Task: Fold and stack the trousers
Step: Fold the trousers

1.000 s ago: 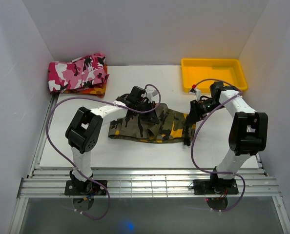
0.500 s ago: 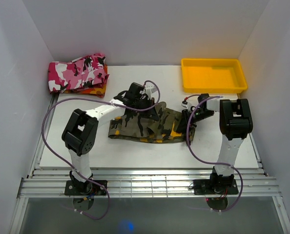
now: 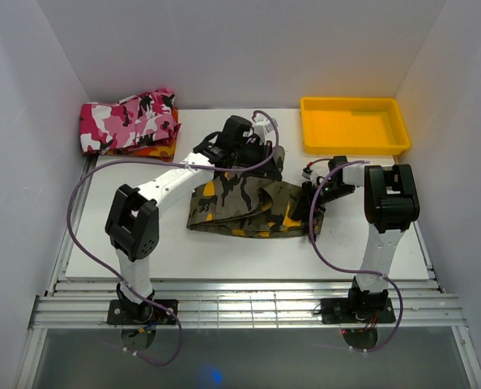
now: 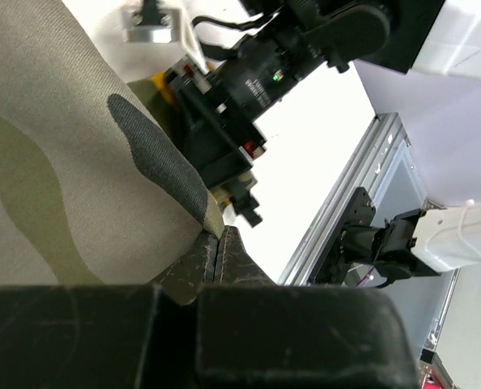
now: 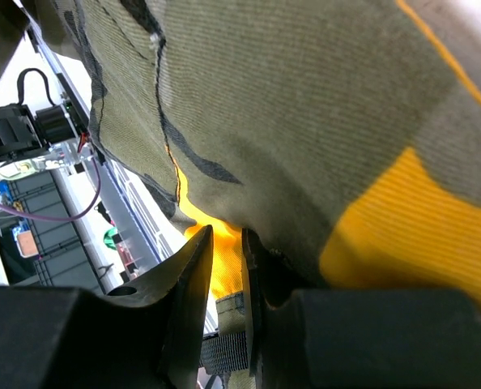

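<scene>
The trousers (image 3: 240, 207), in olive, yellow-orange and black camouflage, lie partly folded in the middle of the white table. My left gripper (image 3: 270, 162) is shut on a cloth edge and holds it lifted over the back of the trousers. In the left wrist view its jaws (image 4: 216, 243) are closed together on the olive cloth (image 4: 62, 162). My right gripper (image 3: 312, 207) is at the trousers' right end, low on the table. In the right wrist view it (image 5: 224, 247) pinches yellow-orange and olive cloth (image 5: 305, 97) between nearly closed fingers.
A pink, white and black camouflage garment (image 3: 131, 120) lies folded at the back left on a red-orange patterned one (image 3: 155, 150). A yellow tray (image 3: 354, 121) stands at the back right. White walls close in the sides and back.
My left gripper has risen and moved back and right, lifting the trousers' edge with it. My right arm swung in toward the trousers' right end a second ago and has since held still.
</scene>
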{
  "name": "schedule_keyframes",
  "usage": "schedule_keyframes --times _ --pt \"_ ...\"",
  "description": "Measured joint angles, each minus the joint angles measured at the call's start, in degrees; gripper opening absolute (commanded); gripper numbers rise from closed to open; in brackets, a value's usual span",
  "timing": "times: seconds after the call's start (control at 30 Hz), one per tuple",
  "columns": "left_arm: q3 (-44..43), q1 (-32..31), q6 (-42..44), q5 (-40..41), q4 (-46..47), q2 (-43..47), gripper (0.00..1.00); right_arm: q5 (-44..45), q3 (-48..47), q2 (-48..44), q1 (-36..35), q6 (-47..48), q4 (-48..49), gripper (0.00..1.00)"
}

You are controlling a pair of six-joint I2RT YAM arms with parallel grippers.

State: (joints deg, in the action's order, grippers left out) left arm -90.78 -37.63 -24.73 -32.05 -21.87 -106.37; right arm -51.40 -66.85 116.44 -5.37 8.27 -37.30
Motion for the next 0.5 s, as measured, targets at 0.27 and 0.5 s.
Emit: schedule_keyframes --times 0.27,0.5 --pt "-3.89 -3.67 -3.65 -0.50 4.02 -11.04 0.00 0.24 0.26 -0.98 -0.02 0.04 0.09 0.27" --pt "-1.29 -3.96 -5.68 -0.74 6.49 -18.32 0.00 2.38 -0.20 -9.27 0.94 4.11 -4.57 0.27"
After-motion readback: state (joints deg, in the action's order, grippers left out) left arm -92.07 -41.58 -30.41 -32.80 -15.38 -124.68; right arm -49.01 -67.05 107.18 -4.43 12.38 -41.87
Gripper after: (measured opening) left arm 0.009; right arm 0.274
